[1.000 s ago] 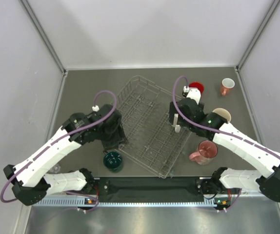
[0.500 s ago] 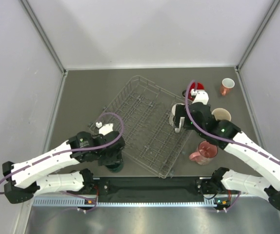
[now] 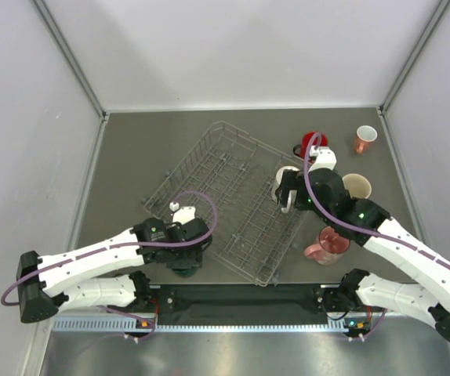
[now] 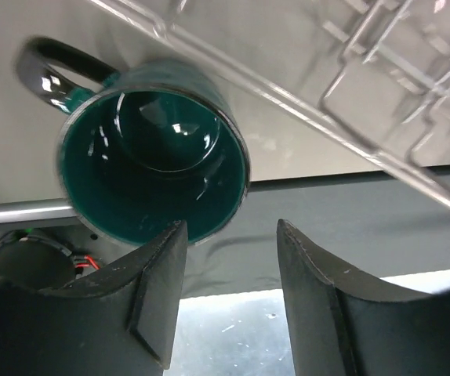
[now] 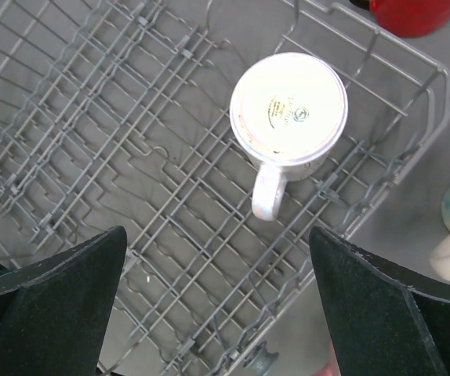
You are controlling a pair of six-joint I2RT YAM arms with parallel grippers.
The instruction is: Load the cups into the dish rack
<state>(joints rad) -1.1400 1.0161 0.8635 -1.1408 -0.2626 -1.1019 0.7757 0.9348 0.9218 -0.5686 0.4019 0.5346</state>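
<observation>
Left gripper (image 4: 229, 235) hangs over the dark teal mug (image 4: 153, 164). The mug stands upright at the near edge of the table (image 3: 131, 149), just beside the dish rack (image 3: 233, 184). Jaws parted, nothing between them; the mug rim lies by one fingertip.

Step in hand, as judged: the grasp. Put one finger inside the rim and one outside, away from the handle, then lift clear of the rack wire.

Right gripper (image 5: 217, 235) spread wide, empty, above an inverted white mug (image 5: 288, 106) near the rack's right corner.
</observation>
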